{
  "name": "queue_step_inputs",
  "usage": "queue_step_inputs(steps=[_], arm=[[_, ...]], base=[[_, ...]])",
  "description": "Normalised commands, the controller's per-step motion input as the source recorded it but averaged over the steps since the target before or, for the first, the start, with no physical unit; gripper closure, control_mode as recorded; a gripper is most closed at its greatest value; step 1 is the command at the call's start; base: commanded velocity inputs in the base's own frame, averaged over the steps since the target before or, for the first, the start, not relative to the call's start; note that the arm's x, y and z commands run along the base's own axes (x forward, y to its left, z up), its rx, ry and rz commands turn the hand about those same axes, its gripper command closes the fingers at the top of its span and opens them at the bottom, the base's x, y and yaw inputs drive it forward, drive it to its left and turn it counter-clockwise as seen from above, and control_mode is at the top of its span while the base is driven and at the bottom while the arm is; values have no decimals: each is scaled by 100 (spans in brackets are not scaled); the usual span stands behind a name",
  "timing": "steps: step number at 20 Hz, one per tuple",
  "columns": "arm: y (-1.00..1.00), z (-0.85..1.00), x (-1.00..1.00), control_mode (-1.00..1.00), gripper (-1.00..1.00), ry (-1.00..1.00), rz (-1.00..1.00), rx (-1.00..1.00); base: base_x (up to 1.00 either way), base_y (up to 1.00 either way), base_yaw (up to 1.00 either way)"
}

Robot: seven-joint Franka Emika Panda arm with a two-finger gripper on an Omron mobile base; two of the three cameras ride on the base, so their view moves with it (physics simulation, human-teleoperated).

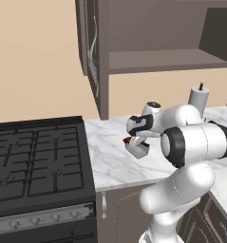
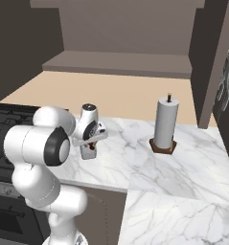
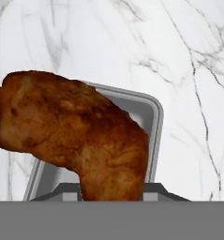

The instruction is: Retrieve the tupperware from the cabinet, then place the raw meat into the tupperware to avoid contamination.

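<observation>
Hand view: end effector grips mottled reddish-brown raw meat above pale tupperware.

I have the arm folded forward, elbow high, wrist bent down. My gripper points downward, its jaws clamped on the raw meat.

Flat, even rendered light, no clear source, no glare. Soft shadow under the cabinet shelf; interior dim. Marble bench bright, nearly washed out. Hand view soft, raw meat texture blurry up close. No edge distortion.
</observation>
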Motion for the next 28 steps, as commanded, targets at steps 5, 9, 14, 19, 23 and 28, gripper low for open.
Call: queue_step_inputs(steps=[5,9,14,19,23,28], arm=[[0,0,0,-100,-100,0,0,0],[0,3,2,-100,-100,0,0,0],[0,24,0,-100,-100,-1,-3,4],[-1,30,0,-100,-100,-2,-3,5],[0,38,-6,-100,-100,-1,-4,6],[-16,31,-61,-100,-100,0,-5,9]], base=[[0,0,0],[0,0,0],[0,0,0],[0,0,0],[0,0,0],[0,0,0]])
